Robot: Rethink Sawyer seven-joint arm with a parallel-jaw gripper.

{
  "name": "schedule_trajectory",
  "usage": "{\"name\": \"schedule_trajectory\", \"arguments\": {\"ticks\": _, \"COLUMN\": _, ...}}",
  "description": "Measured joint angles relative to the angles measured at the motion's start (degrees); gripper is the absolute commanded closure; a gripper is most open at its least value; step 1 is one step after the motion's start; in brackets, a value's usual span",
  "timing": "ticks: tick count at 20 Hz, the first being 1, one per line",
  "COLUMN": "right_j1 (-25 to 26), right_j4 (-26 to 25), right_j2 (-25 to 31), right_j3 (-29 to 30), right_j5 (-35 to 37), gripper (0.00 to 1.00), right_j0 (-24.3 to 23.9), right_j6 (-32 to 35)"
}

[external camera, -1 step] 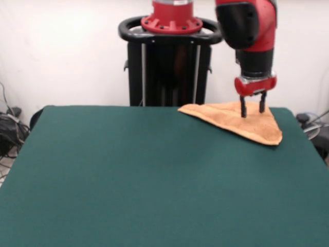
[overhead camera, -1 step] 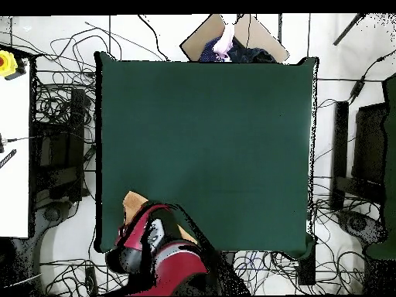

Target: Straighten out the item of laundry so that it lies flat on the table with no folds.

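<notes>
So the towel (external camera, -1 step: 234,119) is sitting way off in a corner of the table (external camera, -1 step: 154,175), right by the edge nearest the robot's base, folded into a rough triangle with its long edge facing the open middle of the table. Definitely not flat. The hand (external camera, -1 step: 252,109) hangs straight down over the upper part of the towel, its two black fingers (external camera, -1 step: 243,109) spread apart with nothing between them, tips at or just above the cloth, can't tell if they actually touch.

Main worry in my opinion: pinch too deep and it grabs both layers at once, so a pull just drags the whole folded triangle instead of opening it. And since it's so close to the edge, a drag the wrong way could slide it off the table. From overhead the arm hides most of the towel, so the fold line is hard to judge.
</notes>
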Motion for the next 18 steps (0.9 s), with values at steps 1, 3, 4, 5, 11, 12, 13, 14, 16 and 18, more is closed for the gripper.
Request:
{"name": "schedule_trajectory", "arguments": {"ticks": 1, "right_j1": 0.5, "right_j4": -0.3, "right_j2": -0.3, "right_j3": -0.5, "right_j5": -0.4, "gripper": 0.00, "right_j0": 1.1, "right_j6": 0.0}}
{"name": "schedule_trajectory", "arguments": {"ticks": 3, "right_j1": 1.3, "right_j4": -0.3, "right_j2": -1.0, "right_j3": -1.3, "right_j5": -1.4, "gripper": 0.00, "right_j0": 2.8, "right_j6": 0.0}}
{"name": "schedule_trajectory", "arguments": {"ticks": 4, "right_j1": 2.5, "right_j4": -0.3, "right_j2": -2.6, "right_j3": -2.6, "right_j5": -3.0, "gripper": 0.00, "right_j0": 5.5, "right_j6": 0.0}}
{"name": "schedule_trajectory", "arguments": {"ticks": 5, "right_j1": 2.9, "right_j4": -0.3, "right_j2": -3.2, "right_j3": -3.0, "right_j5": -3.6, "gripper": 0.00, "right_j0": 6.3, "right_j6": 0.0}}
{"name": "schedule_trajectory", "arguments": {"ticks": 11, "right_j1": 6.8, "right_j4": 0.5, "right_j2": -8.9, "right_j3": -6.3, "right_j5": -9.1, "gripper": 0.00, "right_j0": 12.9, "right_j6": 0.0}}
{"name": "schedule_trajectory", "arguments": {"ticks": 12, "right_j1": 7.5, "right_j4": 1.0, "right_j2": -10.2, "right_j3": -6.8, "right_j5": -10.2, "gripper": 0.00, "right_j0": 13.9, "right_j6": 0.0}}
{"name": "schedule_trajectory", "arguments": {"ticks": 13, "right_j1": 7.8, "right_j4": 1.4, "right_j2": -11.0, "right_j3": -7.0, "right_j5": -10.9, "gripper": 0.00, "right_j0": 14.5, "right_j6": 0.0}}
{"name": "schedule_trajectory", "arguments": {"ticks": 14, "right_j1": 8.0, "right_j4": 1.9, "right_j2": -11.8, "right_j3": -7.1, "right_j5": -11.5, "gripper": 0.00, "right_j0": 15.0, "right_j6": 0.0}}
{"name": "schedule_trajectory", "arguments": {"ticks": 16, "right_j1": 8.5, "right_j4": 3.2, "right_j2": -13.7, "right_j3": -7.4, "right_j5": -13.3, "gripper": 0.00, "right_j0": 16.2, "right_j6": 0.0}}
{"name": "schedule_trajectory", "arguments": {"ticks": 18, "right_j1": 9.2, "right_j4": 4.7, "right_j2": -15.5, "right_j3": -7.7, "right_j5": -14.8, "gripper": 0.00, "right_j0": 17.2, "right_j6": 0.0}}
